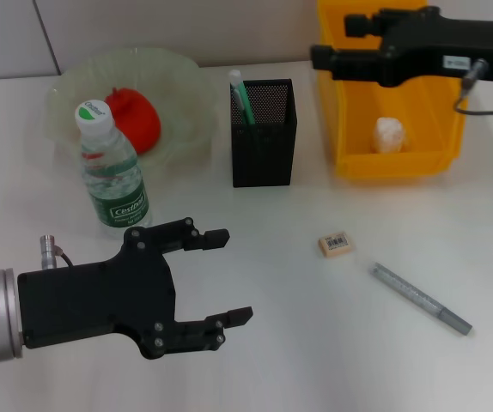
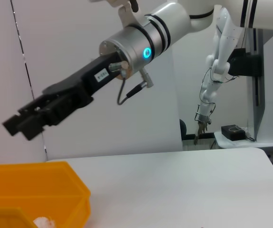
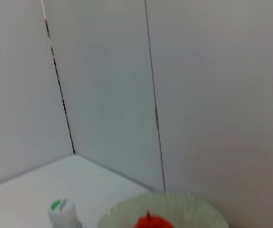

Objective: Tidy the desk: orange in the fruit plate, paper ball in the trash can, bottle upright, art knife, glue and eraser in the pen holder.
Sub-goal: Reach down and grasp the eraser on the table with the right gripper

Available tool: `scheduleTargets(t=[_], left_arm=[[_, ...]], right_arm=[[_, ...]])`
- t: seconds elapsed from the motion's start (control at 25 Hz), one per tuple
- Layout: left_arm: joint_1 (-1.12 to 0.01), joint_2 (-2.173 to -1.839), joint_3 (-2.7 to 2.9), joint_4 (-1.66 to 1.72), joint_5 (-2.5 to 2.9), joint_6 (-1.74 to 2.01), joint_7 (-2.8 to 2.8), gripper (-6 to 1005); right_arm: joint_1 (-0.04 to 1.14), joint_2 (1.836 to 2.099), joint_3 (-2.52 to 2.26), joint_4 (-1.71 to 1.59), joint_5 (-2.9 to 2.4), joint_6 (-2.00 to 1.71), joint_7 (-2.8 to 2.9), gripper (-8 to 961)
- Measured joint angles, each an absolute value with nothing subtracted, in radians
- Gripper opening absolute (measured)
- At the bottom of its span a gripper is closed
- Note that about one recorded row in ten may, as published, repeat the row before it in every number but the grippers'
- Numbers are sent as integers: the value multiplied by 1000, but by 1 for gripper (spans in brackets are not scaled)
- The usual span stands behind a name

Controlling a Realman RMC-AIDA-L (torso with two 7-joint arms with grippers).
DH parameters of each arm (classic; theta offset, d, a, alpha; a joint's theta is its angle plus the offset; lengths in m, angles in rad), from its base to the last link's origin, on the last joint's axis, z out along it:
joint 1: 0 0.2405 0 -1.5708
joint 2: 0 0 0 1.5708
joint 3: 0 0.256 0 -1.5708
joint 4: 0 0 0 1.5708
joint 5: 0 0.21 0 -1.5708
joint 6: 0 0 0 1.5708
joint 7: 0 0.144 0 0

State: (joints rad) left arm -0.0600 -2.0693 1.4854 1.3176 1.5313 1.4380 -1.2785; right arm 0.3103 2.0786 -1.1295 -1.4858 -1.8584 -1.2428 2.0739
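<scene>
Left tool (image 1: 229,276) released low over the near tabletop (image 1: 272,360); right tool (image 1: 322,57) held above the trash can (image 1: 354,163)

Nearest, the left tool's jaws are seen spread, nothing between them. Eraser (image 1: 336,245) and a grey pen (image 1: 420,298) lie on the tabletop. Bottle (image 1: 112,172) stands upright before the fruit plate (image 1: 186,77) holding the orange (image 1: 135,118). Pen holder (image 1: 264,133) stands mid-table. Paper ball (image 1: 389,134) lies in the trash can; right tool's jaws are open

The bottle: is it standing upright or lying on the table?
Upright. The bottle stands on its base in front of the fruit plate, white cap on top.
</scene>
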Motion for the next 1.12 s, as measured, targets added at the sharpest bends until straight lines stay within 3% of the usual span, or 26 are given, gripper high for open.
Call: scheduleTargets(t=[0.56,1.12], left_arm=[[-66,-2068,1485,1318,1531,1439,-1274,785],[-66,-2068,1492,1318,1533,1439,-1273,785]], right_arm=[[298,2081,-1088,-1744,-2150,-1514,2303,725],[367,2082,-1166,-1952,-2418,-1731,2505,722]])
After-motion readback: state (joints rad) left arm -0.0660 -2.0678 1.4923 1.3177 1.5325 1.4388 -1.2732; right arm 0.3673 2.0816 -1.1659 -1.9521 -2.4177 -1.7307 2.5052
